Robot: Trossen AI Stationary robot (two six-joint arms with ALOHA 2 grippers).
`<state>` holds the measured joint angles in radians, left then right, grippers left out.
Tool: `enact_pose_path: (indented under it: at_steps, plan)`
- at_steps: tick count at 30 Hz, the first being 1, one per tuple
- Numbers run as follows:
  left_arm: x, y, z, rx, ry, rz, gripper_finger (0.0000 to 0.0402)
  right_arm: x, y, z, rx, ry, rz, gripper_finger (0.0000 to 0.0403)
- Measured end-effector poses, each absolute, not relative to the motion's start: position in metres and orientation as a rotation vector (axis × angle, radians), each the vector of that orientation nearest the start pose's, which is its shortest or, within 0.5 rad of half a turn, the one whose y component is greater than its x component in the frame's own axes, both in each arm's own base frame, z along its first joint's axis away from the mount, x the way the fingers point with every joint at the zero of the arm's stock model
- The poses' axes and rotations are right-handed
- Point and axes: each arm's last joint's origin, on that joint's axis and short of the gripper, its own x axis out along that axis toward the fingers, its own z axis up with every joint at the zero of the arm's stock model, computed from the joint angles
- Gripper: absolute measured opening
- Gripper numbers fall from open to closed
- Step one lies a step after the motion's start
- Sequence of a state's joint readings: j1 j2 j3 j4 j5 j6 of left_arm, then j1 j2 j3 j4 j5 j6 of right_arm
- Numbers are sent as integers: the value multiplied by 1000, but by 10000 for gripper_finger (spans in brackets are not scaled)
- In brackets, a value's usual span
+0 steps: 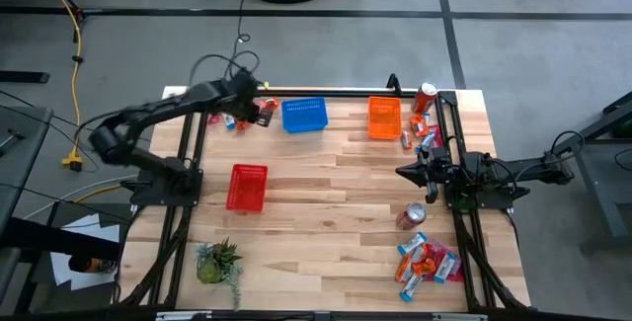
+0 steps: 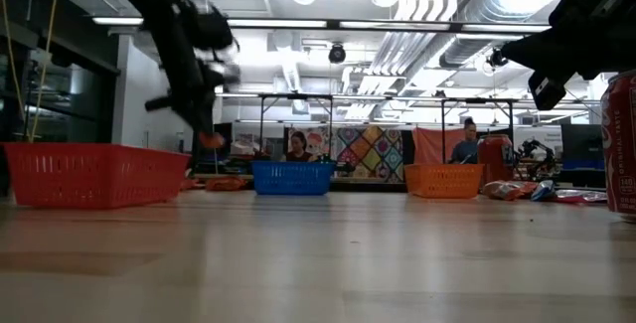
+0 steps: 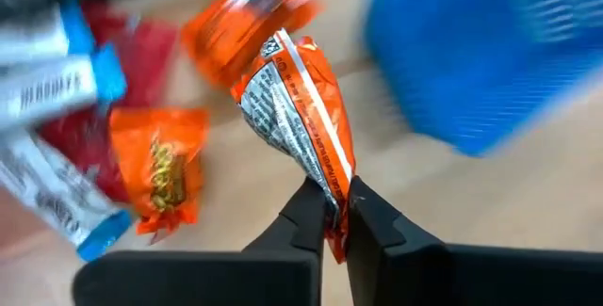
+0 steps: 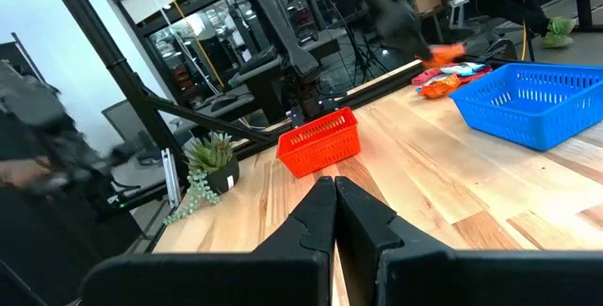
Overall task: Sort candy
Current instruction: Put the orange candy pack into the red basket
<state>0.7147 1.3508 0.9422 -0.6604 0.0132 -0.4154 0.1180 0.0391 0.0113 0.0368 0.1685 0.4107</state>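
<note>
My left gripper (image 3: 336,214) is shut on an orange candy packet (image 3: 300,108) at the table's far left, above a pile of candy (image 1: 233,120) beside the blue basket (image 1: 304,115). Below it on the wood lie orange packets (image 3: 160,169), blue-and-white bars (image 3: 58,89) and a red packet (image 3: 122,42). In the low view the left gripper (image 2: 211,136) hangs above the table. My right gripper (image 1: 405,171) waits shut and level at the right side, holding nothing. More candy (image 1: 419,135) lies near the table's near right corner (image 1: 427,259) and beside the orange basket. My left gripper pinches one crimped end (image 3: 335,193) of the orange packet between its two fingers. The fingers slant down from above. The rest of the packet sticks out beyond the fingertips, and in the low view it hangs clear of the table.
An orange basket (image 1: 385,117) stands at the far right and a red basket (image 1: 247,186) at mid left. Red soda cans stand at the far right corner (image 1: 425,95) and the right side (image 1: 411,215). A small plant (image 1: 219,260) sits near left. People sit in the room beyond.
</note>
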Motion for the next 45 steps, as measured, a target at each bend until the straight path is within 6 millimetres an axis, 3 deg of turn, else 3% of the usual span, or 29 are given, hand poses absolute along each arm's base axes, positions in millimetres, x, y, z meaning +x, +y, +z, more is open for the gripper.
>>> enact_pose_path:
  at_steps: [4,8,12,17,22,29,39,45]
  plan:
    - [181,123,270,-689,869,538,2,99,7,168,412,-19,-48,5]
    - [166,67,287,-693,953,338,1,99,7,168,412,-20,-48,5]
    - [149,22,288,-765,1124,359,1,99,7,168,412,-20,-48,5]
    - [144,-10,275,-761,1218,462,0,99,7,168,412,-19,-48,5]
    - [160,-27,242,-828,1163,459,0,99,7,168,412,-19,-48,5]
    - [176,-25,207,-884,1171,595,1,99,7,168,412,-19,-48,5]
    - [185,-23,192,-824,1283,582,34,99,7,168,412,-19,-48,5]
    - [188,-23,202,-802,1260,534,88,99,7,168,412,-19,-48,5]
